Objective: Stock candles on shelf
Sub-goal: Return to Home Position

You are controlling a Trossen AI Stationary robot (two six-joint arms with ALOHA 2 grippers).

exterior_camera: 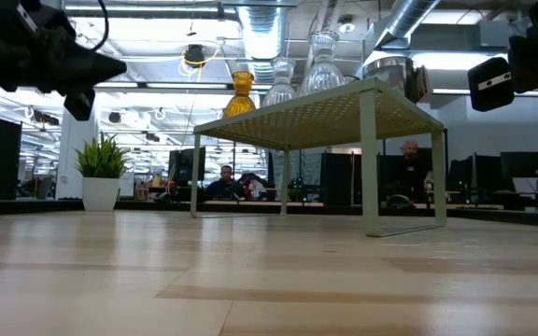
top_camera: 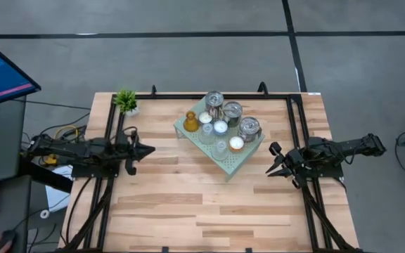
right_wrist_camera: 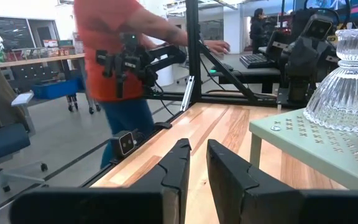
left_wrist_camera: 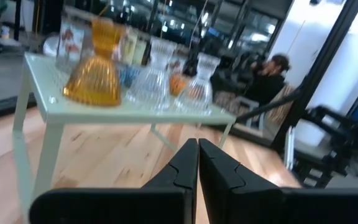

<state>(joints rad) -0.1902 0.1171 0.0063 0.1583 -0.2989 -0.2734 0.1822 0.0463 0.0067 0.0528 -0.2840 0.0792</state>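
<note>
Left gripper (top_camera: 149, 148) hangs over the left side of the table (top_camera: 188, 211), tips aimed in toward the middle. Its fingers (left_wrist_camera: 182, 168) are pressed tight together w/ nothing between them. Right gripper (top_camera: 273, 160) sits opposite on the right side, just off the shelf's near-right edge, jaws parted a little and gripping nothing. Btwn the two arms and a touch further back, the shelf (top_camera: 228, 164) stands on its legs at mid-table, turned at an angle to the table edge. Candles (top_camera: 221, 127) are all up on its top: amber holder (top_camera: 190, 121) at the left corner, clear holders (left_wrist_camera: 151, 78) and white tealights (top_camera: 236, 143) thru the centre, 3 tins (top_camera: 232, 111) along the far-right edge. Further back, plant (top_camera: 126, 100) at the table's far-left corner, well apart from the shelf. Beyond the table, a person in an orange top (right_wrist_camera: 114, 50) stands by the frame in the right wrist view, and others sit at desks (exterior_camera: 227, 177) in the low view.
</note>
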